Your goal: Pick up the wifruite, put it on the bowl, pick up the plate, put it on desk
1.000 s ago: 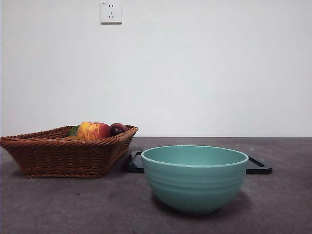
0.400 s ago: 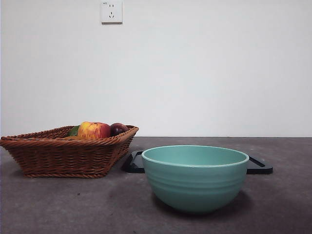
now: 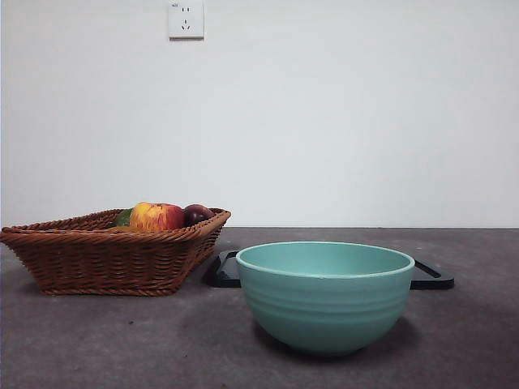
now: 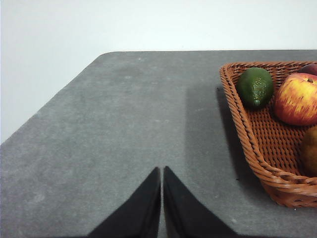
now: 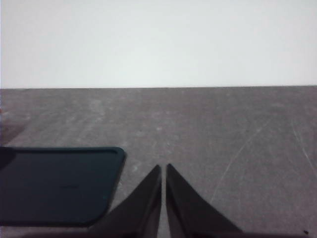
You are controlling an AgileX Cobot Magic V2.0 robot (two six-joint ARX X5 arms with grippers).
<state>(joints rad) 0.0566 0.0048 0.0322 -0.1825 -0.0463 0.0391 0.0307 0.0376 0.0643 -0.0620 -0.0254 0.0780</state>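
Observation:
The wifruite (image 4: 310,156), a dull brown fruit, lies in the wicker basket (image 4: 247,134) and is cut off by the edge of the left wrist view. In the front view the basket rim hides it. The mint-teal ridged bowl (image 3: 324,300) stands on the desk (image 3: 122,340), near the front and middle. Behind it lies the plate (image 3: 430,275), flat, black and rectangular. My left gripper (image 4: 162,171) is shut over bare desk, beside the basket. Also shut, my right gripper (image 5: 163,168) hovers just off a corner of the plate (image 5: 54,183). Neither arm shows in the front view.
The basket (image 3: 105,259) stands at the left and also holds a red-and-yellow apple (image 4: 297,98), a green fruit (image 4: 255,87) and a dark plum (image 3: 196,214). A white wall with a socket (image 3: 186,19) closes off the back.

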